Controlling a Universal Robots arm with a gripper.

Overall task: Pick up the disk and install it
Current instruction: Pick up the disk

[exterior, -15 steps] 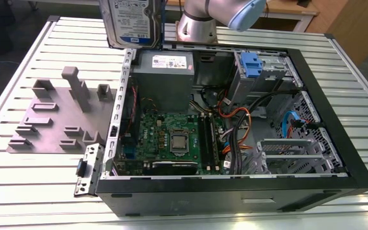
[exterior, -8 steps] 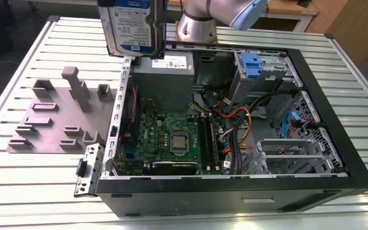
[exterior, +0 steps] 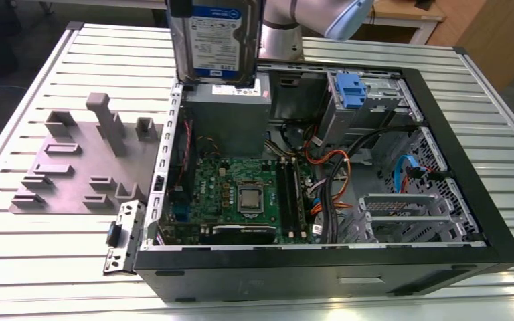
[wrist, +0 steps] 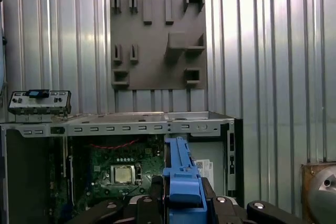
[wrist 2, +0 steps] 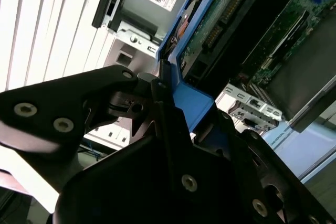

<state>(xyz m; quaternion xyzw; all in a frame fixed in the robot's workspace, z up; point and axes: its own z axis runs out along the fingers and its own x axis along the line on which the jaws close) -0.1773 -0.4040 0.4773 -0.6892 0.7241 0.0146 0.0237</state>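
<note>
- Nearest the lens in both wrist views is the black metal gripper (wrist 2: 170, 100) (wrist: 182, 195). Its jaws are drawn in narrow and pinch a blue plastic edge between them.
- That edge belongs to the disk (exterior: 217, 37), a flat rectangular silver-metal hard drive with a white-and-blue label and a blue carrier frame. Its green circuit-board underside shows beyond the jaws in the second wrist view.
- In the exterior view the disk hangs upright at eleven o'clock of the picture, over the far wall of the open black computer case (exterior: 498, 221).
- At six o'clock from the disk lies the grey metal power-supply box (exterior: 230, 117) with a white sticker. Whether the disk's lower edge clears it cannot be told.
- Further along the same line sits the green motherboard (exterior: 239, 194).
- At three o'clock from the disk, well apart, a bare blue plastic bracket (exterior: 351, 90) sits in the drive cage.
- At nine o'clock of the case, a grey moulded fixture plate (exterior: 78, 167) rests on the slatted metal table (exterior: 25, 281).
- The pick-up looks done. The disk sits in no bay, so the install is not yet done and the task is judged about halfway.
</note>
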